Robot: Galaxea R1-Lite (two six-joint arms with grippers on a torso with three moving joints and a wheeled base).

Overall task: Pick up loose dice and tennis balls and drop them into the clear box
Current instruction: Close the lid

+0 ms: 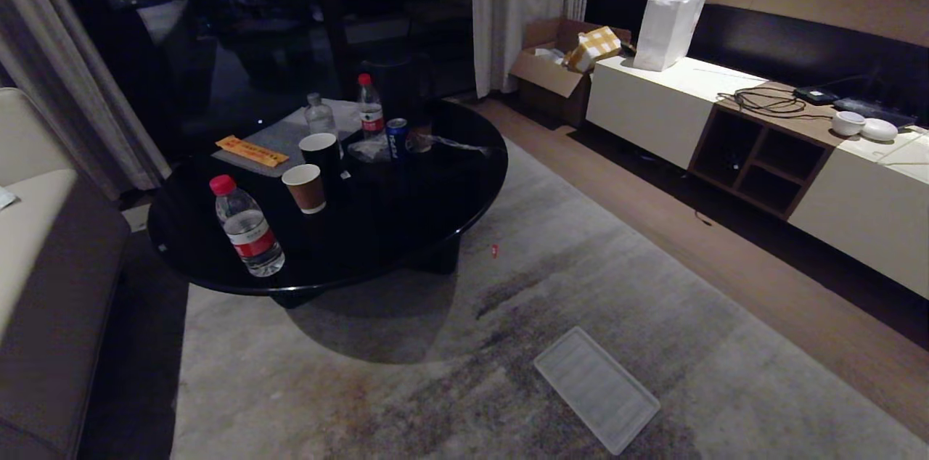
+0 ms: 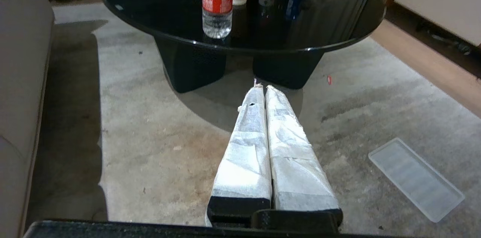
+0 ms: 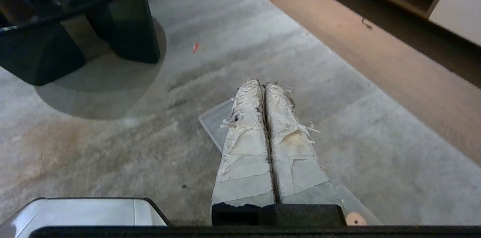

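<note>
No tennis balls and no clear box show in any view. A small beige rounded corner with one dark dot [image 3: 353, 218], perhaps one of the dice, peeks out beside my right gripper's base. My right gripper [image 3: 263, 83] is shut and empty, hanging over a flat ribbed clear lid [image 3: 214, 119] on the rug. My left gripper [image 2: 263, 87] is shut and empty too, held above the rug and pointing toward the black table's legs. Neither arm appears in the head view.
A round black table [image 1: 406, 228] carries water bottles [image 1: 247, 228], paper cups [image 1: 305, 188] and a can. The clear lid [image 1: 596, 389] lies on the grey rug [image 1: 435, 387]. A sofa [image 1: 43, 286] is at the left, a low white cabinet [image 1: 653, 108] at the right.
</note>
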